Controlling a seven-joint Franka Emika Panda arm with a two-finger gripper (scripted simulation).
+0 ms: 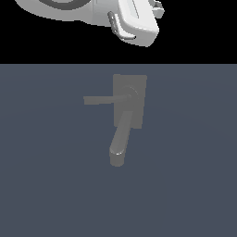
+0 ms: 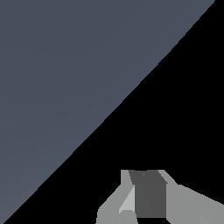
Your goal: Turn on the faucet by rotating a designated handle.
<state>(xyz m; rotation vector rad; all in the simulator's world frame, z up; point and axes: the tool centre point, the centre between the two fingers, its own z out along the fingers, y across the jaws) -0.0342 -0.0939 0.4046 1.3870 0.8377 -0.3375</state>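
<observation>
The faucet [image 1: 130,83] lies on the blue-grey floor, a dull grey fixture with a flat rectangular back plate. Its thick rounded spout [image 1: 120,139] runs toward the near side. The handle [image 1: 102,100], a thin straight bar, sticks out from a round hub [image 1: 131,95] toward the exterior view's left. My gripper [image 1: 156,9] hangs high at the top of the exterior view, far beyond the faucet and touching nothing. In the wrist view the gripper [image 2: 146,194] shows as one grey mass with no gap between the fingers. The faucet is out of the wrist view.
The blue-grey floor [image 1: 194,185] spreads all around the faucet. My white arm [image 1: 83,11] crosses the top of the exterior view against black background. The wrist view shows floor [image 2: 65,78] and black.
</observation>
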